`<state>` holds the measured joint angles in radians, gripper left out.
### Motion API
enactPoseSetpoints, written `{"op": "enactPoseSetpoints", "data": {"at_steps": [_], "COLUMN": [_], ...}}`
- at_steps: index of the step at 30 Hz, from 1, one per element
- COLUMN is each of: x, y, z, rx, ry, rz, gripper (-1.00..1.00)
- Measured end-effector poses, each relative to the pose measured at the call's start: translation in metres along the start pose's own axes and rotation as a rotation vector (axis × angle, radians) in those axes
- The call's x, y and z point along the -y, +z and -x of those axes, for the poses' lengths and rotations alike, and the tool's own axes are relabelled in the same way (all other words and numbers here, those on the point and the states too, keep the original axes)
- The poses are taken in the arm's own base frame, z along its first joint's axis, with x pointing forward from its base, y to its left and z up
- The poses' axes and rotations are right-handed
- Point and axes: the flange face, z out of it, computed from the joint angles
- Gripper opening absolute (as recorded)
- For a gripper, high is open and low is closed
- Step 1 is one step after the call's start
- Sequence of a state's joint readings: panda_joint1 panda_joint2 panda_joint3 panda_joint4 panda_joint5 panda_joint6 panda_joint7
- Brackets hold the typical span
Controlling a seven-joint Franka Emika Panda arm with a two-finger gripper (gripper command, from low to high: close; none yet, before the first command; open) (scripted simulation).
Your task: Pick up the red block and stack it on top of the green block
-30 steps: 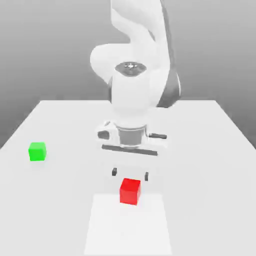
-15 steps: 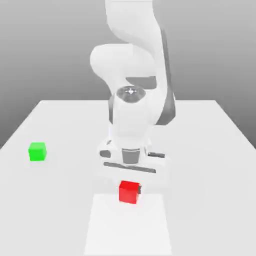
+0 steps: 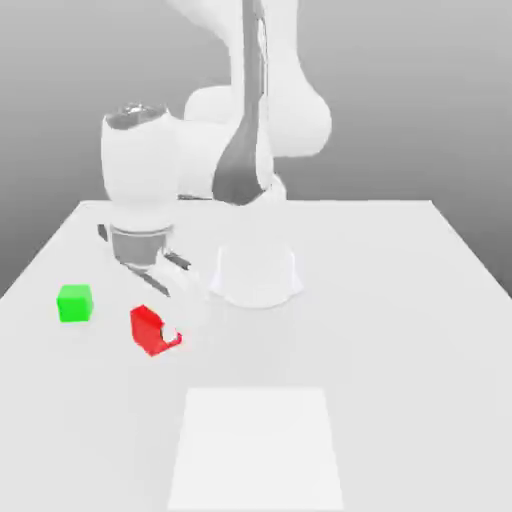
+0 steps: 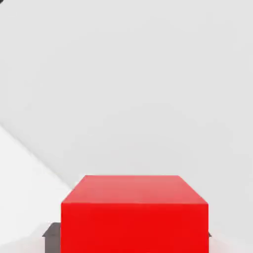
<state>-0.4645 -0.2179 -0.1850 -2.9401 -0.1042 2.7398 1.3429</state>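
Note:
The red block (image 3: 148,328) hangs tilted above the table, held in my gripper (image 3: 158,334), which is shut on it. In the hand view the red block (image 4: 134,215) sits between dark finger pads (image 4: 51,232) on either side. The green block (image 3: 74,302) rests on the white table toward the exterior view's left, a short way left of the held red block and apart from it.
The arm's white base (image 3: 255,272) stands at the table's middle, to the right of the gripper. A lighter square patch (image 3: 256,450) marks the table's near part. The table's left edge (image 3: 30,262) runs well to the left of the green block.
My gripper closed on the red block, lifted it off the square patch and swung it toward the exterior view's left, near the green block. The green block has not moved.

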Motion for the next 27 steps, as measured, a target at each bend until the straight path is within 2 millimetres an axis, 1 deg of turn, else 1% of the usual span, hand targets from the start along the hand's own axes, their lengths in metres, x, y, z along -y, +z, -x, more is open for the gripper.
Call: {"op": "enactPoseSetpoints", "data": {"at_steps": [2, 5, 8, 10, 12, 14, 19, 25, 26, 27], "x": [-0.013, -0.044, -0.087, -0.118, -0.127, -0.128, -0.127, -0.131, -0.133, -0.133], "y": [-0.004, -0.008, -0.011, -0.011, -0.007, -0.001, 0.019, 0.05, 0.054, 0.054], "z": [-0.042, -0.1, -0.152, -0.18, -0.189, -0.192, -0.194, -0.191, -0.191, -0.191], "rx": [-0.002, -0.003, -0.003, 0.0, 0.005, 0.011, 0.015, 0.002, 0.0, 0.0], "ry": [0.174, 0.435, 0.696, 0.858, 0.912, 0.924, 0.927, 0.929, 0.932, 0.932], "rz": [0.0, 0.003, 0.008, 0.012, 0.011, 0.008, 0.004, 0.012, 0.014, 0.014], "gripper": [-1.0, -1.0, -1.0, -1.0, -1.0, -1.0, -1.0, -1.0, 1.0, 1.0]}}
